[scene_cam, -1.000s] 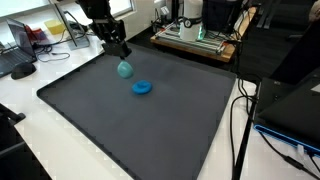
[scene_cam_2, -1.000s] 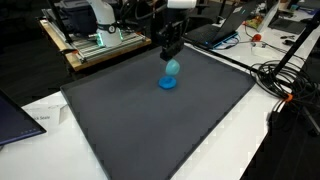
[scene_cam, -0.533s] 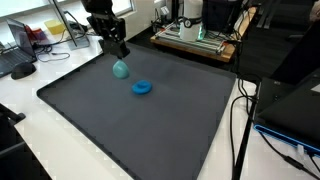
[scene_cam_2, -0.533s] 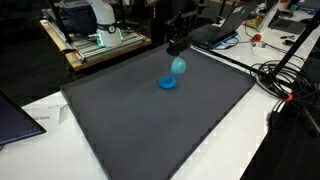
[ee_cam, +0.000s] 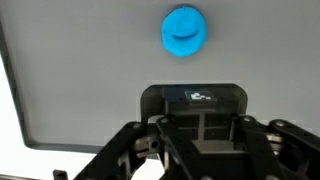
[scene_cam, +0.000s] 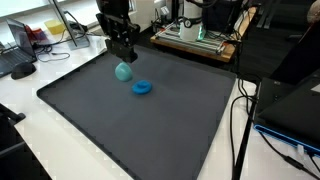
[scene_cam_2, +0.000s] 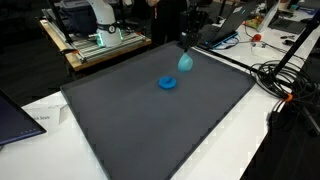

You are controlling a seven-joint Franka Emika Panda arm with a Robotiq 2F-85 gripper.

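Biggest thing on my screens is the white table [scene_cam: 35, 140], and on it a big dark mat [scene_cam: 150, 130] that fills most of both exterior views. Only one thing is actually lying on the mat: a small blue disc [scene_cam: 142, 87], flat, toward the far side. The wrist view shows it too, sitting on the grey surface out ahead of the fingers.

The arm [scene_cam: 113, 12] comes down from above at the mat's far edge, wrist pointing pretty much straight down. The gripper [scene_cam: 122, 48] is clamped tight on a black block with a teal ball [scene_cam: 123, 71] attached below it. The ball hangs right under the fingers, lifted off the mat, near the disc but not touching it. In an exterior view the ball [scene_cam_2: 186, 62] sits up and to the side of the disc. From the wrist camera I can't make the ball out.
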